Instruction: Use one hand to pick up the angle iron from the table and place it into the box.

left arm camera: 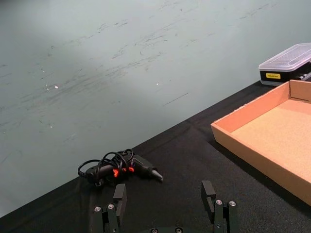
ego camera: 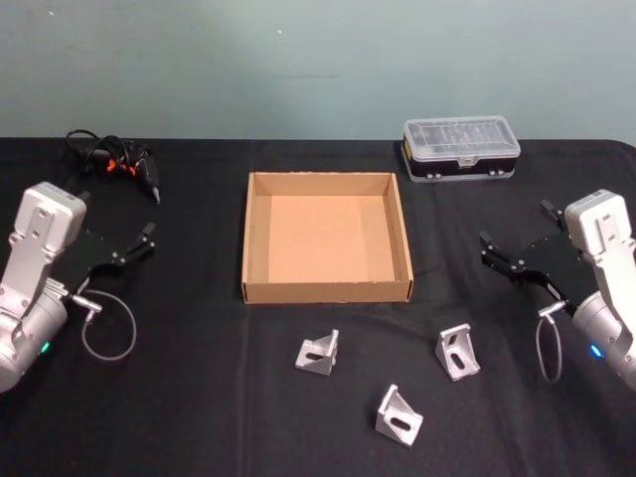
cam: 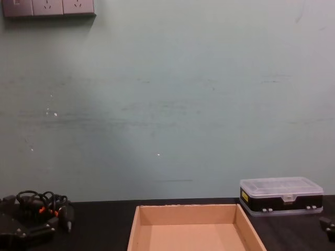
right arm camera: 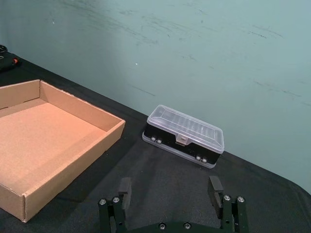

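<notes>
Three silver angle irons lie on the black table (ego camera: 199,397) in front of the box: one on the left (ego camera: 318,353), one on the right (ego camera: 458,352) and one nearest me (ego camera: 398,415). The tan cardboard box (ego camera: 326,238) stands at the table's middle with nothing inside; it is also seen in the chest view (cam: 193,232) and at the edge of both wrist views (left arm camera: 272,141) (right arm camera: 43,141). My left gripper (ego camera: 117,215) (left arm camera: 164,194) hovers open left of the box. Right of the box, my right gripper (ego camera: 515,225) (right arm camera: 170,188) hovers open. Both are well apart from the angle irons.
A black plastic case with a clear lid (ego camera: 461,149) (right arm camera: 184,136) (cam: 281,196) sits at the back right. At the back left lies a black tool with orange marks and a coiled cable (ego camera: 114,164) (left arm camera: 119,167). A teal wall rises behind the table.
</notes>
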